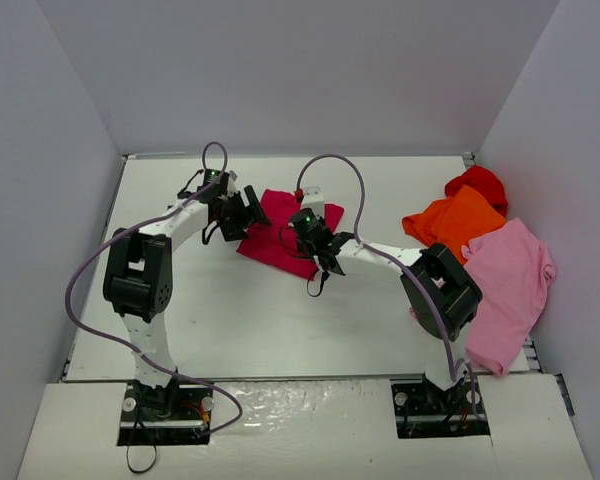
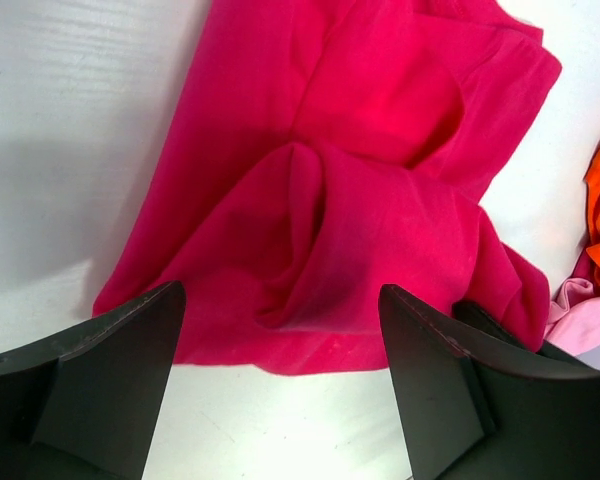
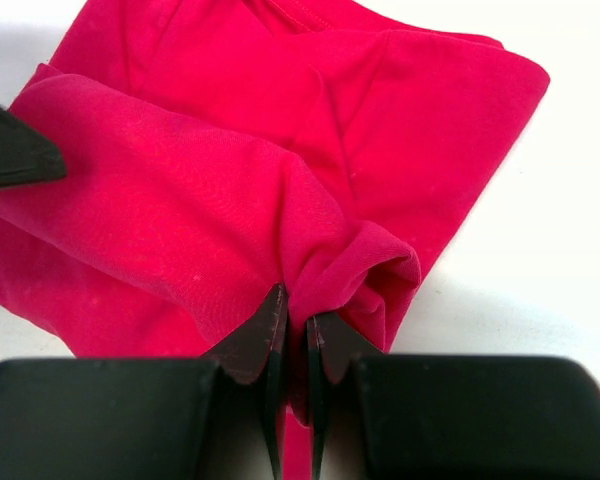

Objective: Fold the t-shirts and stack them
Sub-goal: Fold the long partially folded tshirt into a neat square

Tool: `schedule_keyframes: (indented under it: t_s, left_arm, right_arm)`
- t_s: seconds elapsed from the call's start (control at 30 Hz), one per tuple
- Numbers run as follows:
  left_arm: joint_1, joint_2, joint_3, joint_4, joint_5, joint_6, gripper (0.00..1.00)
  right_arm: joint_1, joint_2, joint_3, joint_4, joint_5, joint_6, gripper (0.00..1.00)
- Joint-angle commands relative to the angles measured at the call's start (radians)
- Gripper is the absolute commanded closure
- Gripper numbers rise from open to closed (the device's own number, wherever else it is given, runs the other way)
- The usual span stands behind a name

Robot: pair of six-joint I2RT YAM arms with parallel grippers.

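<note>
The left pincer (image 1: pixel 246 214) gapes wide over the left edge of the crimson t-shirt (image 1: pixel 278 228), bunched mid-tabletop (image 1: pixel 280 320). The right pincer (image 3: pixel 295 322) pinches a fold of it. Orange t-shirt (image 1: pixel 458 220), bright red t-shirt (image 1: pixel 480 183) and light pink t-shirt (image 1: pixel 510 275) lie heaped far right.

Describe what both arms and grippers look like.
Both the left arm and right arm are white with black joints and a looping lilac cable each, plus a green light near each wrist. The left gripper and right gripper have black wedge-shaped fingers.
</note>
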Motion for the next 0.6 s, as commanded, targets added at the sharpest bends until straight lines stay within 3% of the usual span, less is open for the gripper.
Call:
schedule_keyframes:
  t_s: [0.0, 0.27, 0.57]
  left_arm:
    - [0.004, 0.021, 0.081, 0.064, 0.049, 0.006, 0.28]
    - [0.003, 0.015, 0.072, 0.116, 0.091, -0.025, 0.52]
    - [0.004, -0.064, 0.032, 0.108, 0.082, -0.023, 0.58]
  right_arm:
    - [-0.006, -0.018, 0.016, 0.044, -0.006, 0.009, 1.00]
    - [-0.009, -0.001, 0.014, 0.041, -0.012, 0.007, 1.00]
    - [-0.015, 0.017, 0.013, 0.042, -0.032, 0.013, 1.00]
